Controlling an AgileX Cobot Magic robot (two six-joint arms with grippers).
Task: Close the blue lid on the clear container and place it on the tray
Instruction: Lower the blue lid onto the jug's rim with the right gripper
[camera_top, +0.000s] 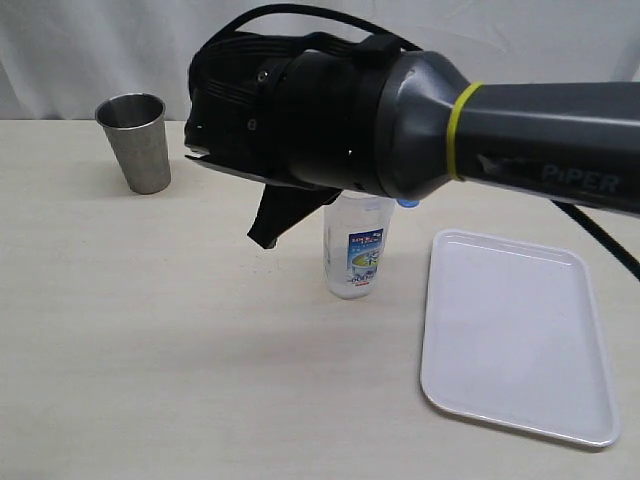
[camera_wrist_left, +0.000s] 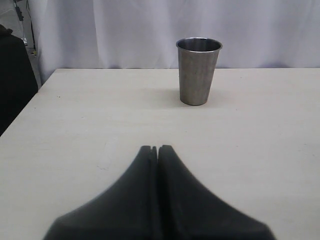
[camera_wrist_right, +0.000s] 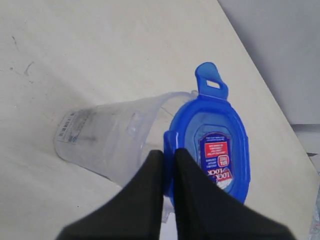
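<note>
The clear container (camera_top: 355, 250) stands upright on the table just left of the tray (camera_top: 515, 335), its printed label facing the exterior camera. In the right wrist view the blue lid (camera_wrist_right: 215, 145) sits on top of the container (camera_wrist_right: 115, 140), sticker side up, with one flap (camera_wrist_right: 211, 81) sticking outward. My right gripper (camera_wrist_right: 169, 154) is shut on the lid's edge, a side flap pinched between its fingers. The right arm hides most of the lid in the exterior view; only a blue sliver (camera_top: 408, 203) shows. My left gripper (camera_wrist_left: 157, 148) is shut on nothing, well above the table.
A grey steel cup (camera_top: 137, 140) (camera_wrist_left: 198, 70) stands at the back left, straight ahead of the left gripper. The white tray holds nothing. The bulky right arm (camera_top: 400, 110) crosses the middle of the exterior view. A white curtain hangs behind the table.
</note>
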